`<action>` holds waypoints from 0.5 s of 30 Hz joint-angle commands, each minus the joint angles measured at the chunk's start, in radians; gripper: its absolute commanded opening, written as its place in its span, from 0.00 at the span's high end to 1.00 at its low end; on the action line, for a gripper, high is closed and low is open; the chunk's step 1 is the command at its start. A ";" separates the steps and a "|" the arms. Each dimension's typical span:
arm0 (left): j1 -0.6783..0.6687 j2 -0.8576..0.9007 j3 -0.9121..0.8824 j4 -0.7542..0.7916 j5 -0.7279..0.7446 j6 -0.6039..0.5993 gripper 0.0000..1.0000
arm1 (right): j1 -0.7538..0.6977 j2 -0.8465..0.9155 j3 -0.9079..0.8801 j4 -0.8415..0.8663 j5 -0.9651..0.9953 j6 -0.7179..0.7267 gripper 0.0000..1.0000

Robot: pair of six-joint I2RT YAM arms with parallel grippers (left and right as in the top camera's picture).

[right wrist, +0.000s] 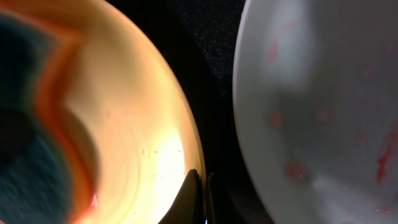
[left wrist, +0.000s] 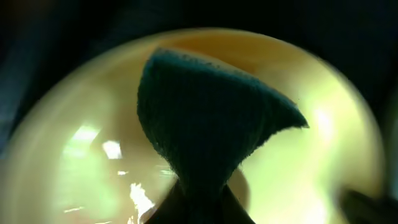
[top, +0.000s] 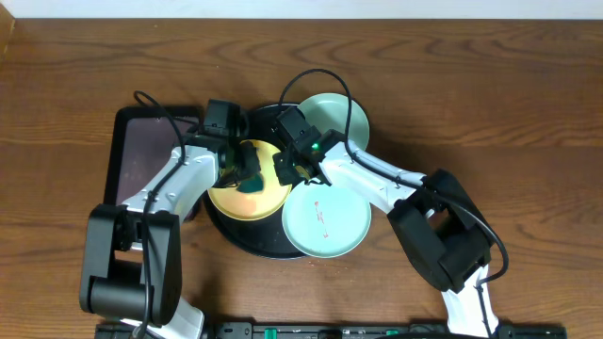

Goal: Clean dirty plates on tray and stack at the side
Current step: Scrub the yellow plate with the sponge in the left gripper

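Note:
The pale yellow plate [top: 226, 200] lies on the left of the round black tray [top: 254, 247]. My left gripper [top: 243, 169] is shut on a teal sponge [left wrist: 205, 118] and presses it onto the yellow plate [left wrist: 329, 162]. My right gripper [top: 285, 169] is pinched shut on the yellow plate's right rim [right wrist: 186, 149], with its fingertips [right wrist: 200, 193] at the edge. A mint plate [top: 325, 221] with red smears lies at the tray's front right and also shows in the right wrist view [right wrist: 311, 124]. A second mint plate [top: 341, 118] lies at the tray's back right.
A smaller rectangular dark tray [top: 146, 151] lies left of the round tray, partly under my left arm. Both arms reach in over the round tray from either side. Brown wooden table [top: 528, 113] surrounds everything.

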 commanded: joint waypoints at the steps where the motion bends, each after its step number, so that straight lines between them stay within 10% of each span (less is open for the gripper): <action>1: 0.005 0.006 -0.007 -0.047 -0.331 -0.107 0.93 | 0.005 0.026 0.006 -0.008 -0.024 -0.023 0.99; 8: -0.002 0.005 -0.006 -0.179 -0.164 -0.104 0.93 | 0.005 0.026 0.006 -0.003 -0.024 -0.023 0.99; 15: -0.003 0.005 -0.006 -0.189 0.306 0.176 0.93 | 0.005 0.026 0.006 -0.004 -0.024 -0.023 0.99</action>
